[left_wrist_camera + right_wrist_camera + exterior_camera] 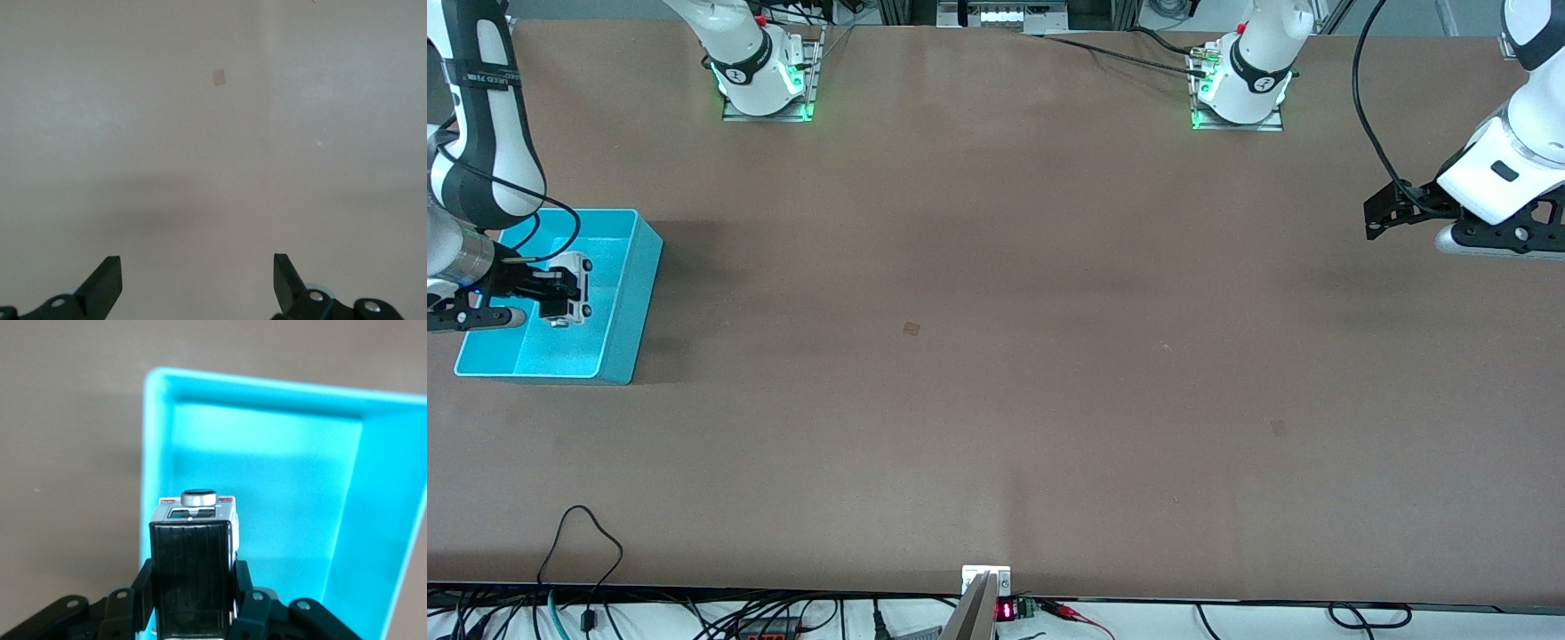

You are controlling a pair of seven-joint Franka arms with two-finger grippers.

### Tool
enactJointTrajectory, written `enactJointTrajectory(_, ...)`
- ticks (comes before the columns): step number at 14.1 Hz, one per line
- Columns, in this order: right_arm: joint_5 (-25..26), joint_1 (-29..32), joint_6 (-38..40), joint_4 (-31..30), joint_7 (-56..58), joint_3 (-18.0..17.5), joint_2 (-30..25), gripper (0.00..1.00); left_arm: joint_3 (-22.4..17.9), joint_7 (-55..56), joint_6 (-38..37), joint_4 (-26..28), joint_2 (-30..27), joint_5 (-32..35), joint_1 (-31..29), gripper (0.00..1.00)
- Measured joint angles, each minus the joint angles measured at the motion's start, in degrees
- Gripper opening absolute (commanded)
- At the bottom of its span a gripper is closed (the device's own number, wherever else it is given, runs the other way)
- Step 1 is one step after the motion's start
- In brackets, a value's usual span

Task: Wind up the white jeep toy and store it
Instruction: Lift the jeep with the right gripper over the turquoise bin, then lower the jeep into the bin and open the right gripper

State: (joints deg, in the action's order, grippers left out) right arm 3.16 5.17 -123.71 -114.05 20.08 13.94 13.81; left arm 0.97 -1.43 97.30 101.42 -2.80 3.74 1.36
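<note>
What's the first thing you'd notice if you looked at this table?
The bright cyan bin at the right arm's end of the table stands out. The right gripper is over it, shut on the white jeep toy. The left gripper waits open over the bare table at the left arm's end.

Wide matte brown surface under even overhead light

The brown top fills nearly the whole front view, marked by a small darker square patch near its middle and soft shadows. Black cables loop along its near edge, where a small red digital display glows; metal framing shows past its upper edge.
</note>
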Motion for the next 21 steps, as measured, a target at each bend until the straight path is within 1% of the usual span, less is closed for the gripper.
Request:
enactJointTrajectory(3, 0.5, 1.0, -3.4, -3.1, -0.8, 2.1, 0.0, 0.00, 0.0, 0.0, 0.0, 0.0, 0.0, 0.0, 0.0, 1.00)
enactJointTrajectory(7, 0.5, 3.1, -11.4, -10.2, -1.4, 2.2, 0.5, 0.00, 0.0, 0.0, 0.0, 0.0, 0.0, 0.0, 0.0, 1.00)
enactJointTrajectory(12, 0.5, 4.4, -16.6, -12.1, -1.4, 2.2, 4.0, 0.00, 0.0, 0.0, 0.0, 0.0, 0.0, 0.0, 0.0, 1.00)
enactJointTrajectory(14, 0.5, 4.5, -17.8, -12.2, -1.4, 2.2, 5.5, 0.04, 0.0, 0.0, 0.0, 0.0, 0.0, 0.0, 0.0, 1.00)
enactJointTrajectory(15, 0.5, 4.5, -18.1, -12.2, -1.4, 2.2, 6.0, 0.15, 0.0, 0.0, 0.0, 0.0, 0.0, 0.0, 0.0, 1.00)
enactJointTrajectory(16, 0.5, 4.5, -18.2, -12.2, -1.4, 2.2, 6.4, 0.35, 0.0, 0.0, 0.0, 0.0, 0.0, 0.0, 0.0, 1.00)
enactJointTrajectory(17, 0.5, 4.5, -18.2, -12.2, -1.4, 2.2, 6.5, 0.57, 0.0, 0.0, 0.0, 0.0, 0.0, 0.0, 0.0, 1.00)
enactJointTrajectory(21, 0.5, 4.4, -18.2, -12.2, -1.4, 2.0, 6.4, 1.00, 0.0, 0.0, 0.0, 0.0, 0.0, 0.0, 0.0, 1.00)
